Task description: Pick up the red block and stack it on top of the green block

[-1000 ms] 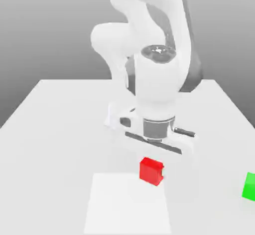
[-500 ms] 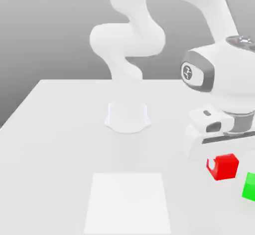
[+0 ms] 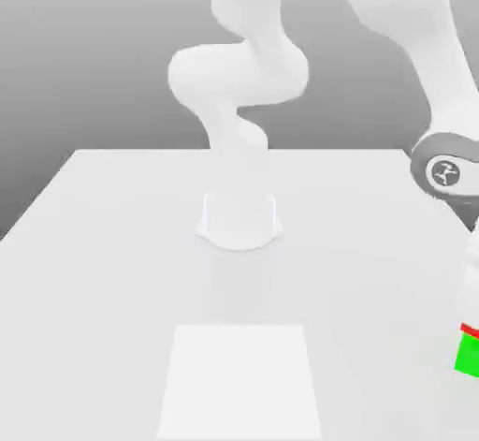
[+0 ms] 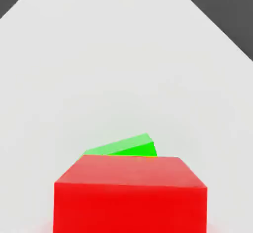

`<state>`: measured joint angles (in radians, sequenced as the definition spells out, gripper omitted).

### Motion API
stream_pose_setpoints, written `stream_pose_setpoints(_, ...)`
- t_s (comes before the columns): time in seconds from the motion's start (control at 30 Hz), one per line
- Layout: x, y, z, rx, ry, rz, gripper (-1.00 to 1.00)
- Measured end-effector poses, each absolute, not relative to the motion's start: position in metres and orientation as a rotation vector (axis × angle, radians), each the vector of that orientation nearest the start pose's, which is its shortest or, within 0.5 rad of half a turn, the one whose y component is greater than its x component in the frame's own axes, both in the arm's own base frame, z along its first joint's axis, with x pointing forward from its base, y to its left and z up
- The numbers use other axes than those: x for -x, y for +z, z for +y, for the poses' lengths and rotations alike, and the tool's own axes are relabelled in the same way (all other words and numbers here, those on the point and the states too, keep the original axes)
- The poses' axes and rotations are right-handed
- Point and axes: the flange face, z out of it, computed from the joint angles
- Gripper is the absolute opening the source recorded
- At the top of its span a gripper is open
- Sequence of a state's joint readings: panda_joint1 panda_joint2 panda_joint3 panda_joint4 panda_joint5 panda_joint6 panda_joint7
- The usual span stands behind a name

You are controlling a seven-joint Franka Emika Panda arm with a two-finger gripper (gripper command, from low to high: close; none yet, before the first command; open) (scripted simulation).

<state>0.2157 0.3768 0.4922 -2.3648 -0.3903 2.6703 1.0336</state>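
At the table's edge on the exterior view's right: the green block (image 3: 469,355) sits here, towards the near corner, cut off by the frame so that only part of one bright face shows.
Red block: in the exterior view, the red block (image 3: 470,331) is a thin red strip directly above the green one, with no gap visible between them at the frame edge.
Red block, hand view: the cube (image 4: 131,197) is large and close, with its top face and one side face showing, both plain and smooth.
Green block, hand view: a wedge of green (image 4: 129,146) shows just beyond the red cube's far top edge. It is slightly skewed against that edge and mostly covered by the red.
Contact between blocks: the red lies over the green, but I cannot tell whether it rests on it or hangs just clear.
Grasp: I cannot tell whether the red block is clamped or let go.
Arm: the white arm (image 3: 253,74) rises from its round base (image 3: 239,219) near the middle of the table's far edge. It loops up and comes down on the exterior view's right, where a grey-ringed joint (image 3: 444,172) stands above the blocks.
Table: the table (image 3: 112,271) is a plain pale surface and is the ground around the blocks in the hand view (image 4: 123,69).
Marked patch: a lighter square (image 3: 239,378) lies flat at the middle of the near edge, well apart from both blocks.
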Motion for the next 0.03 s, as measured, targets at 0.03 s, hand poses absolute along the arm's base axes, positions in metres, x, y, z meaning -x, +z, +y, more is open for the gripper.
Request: stream_pose_setpoints(0.03,-0.3684,0.186,0.345,3.14,0.0,0.006,1.0)
